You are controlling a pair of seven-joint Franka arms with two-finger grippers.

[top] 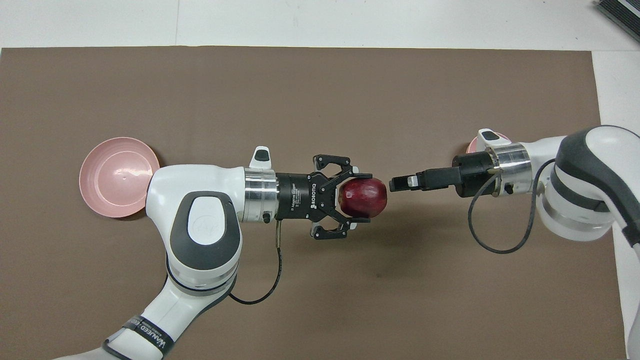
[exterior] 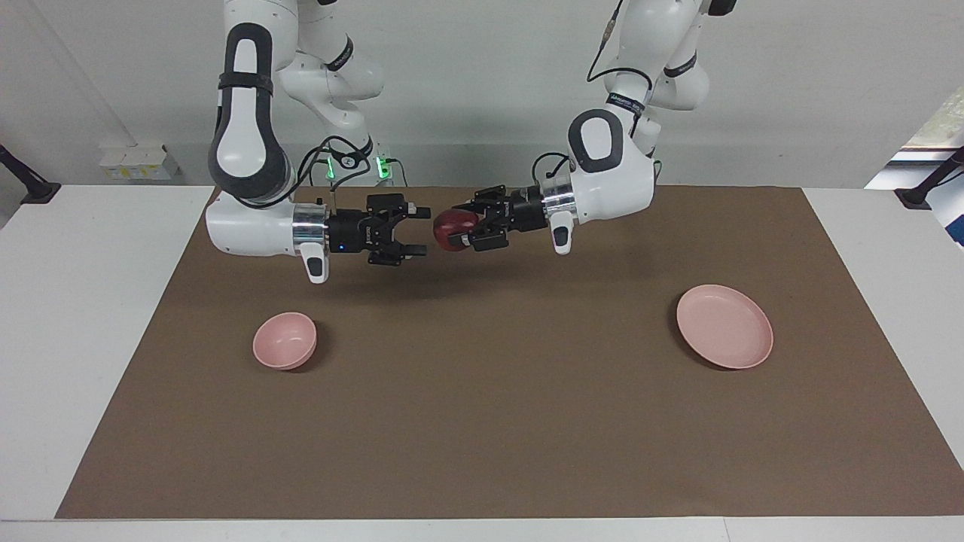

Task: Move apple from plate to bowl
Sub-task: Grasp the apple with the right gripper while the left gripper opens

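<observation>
Dark-red apple (exterior: 450,229) hanging in mid-air between my two pincers

I am gripping the apple in my left pincer (exterior: 456,228) above the brown surface (exterior: 482,421), while my right pincer (exterior: 419,231) is waiting spread wide just beside it, apart from the plate (exterior: 724,326) and bowl (exterior: 285,340). Releasing before the other closes risks dropping it.

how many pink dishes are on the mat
2. The plate lies empty toward the left arm's end of the mat; the bowl sits empty toward the right arm's end. In the overhead view the right arm hides most of the bowl.
</observation>
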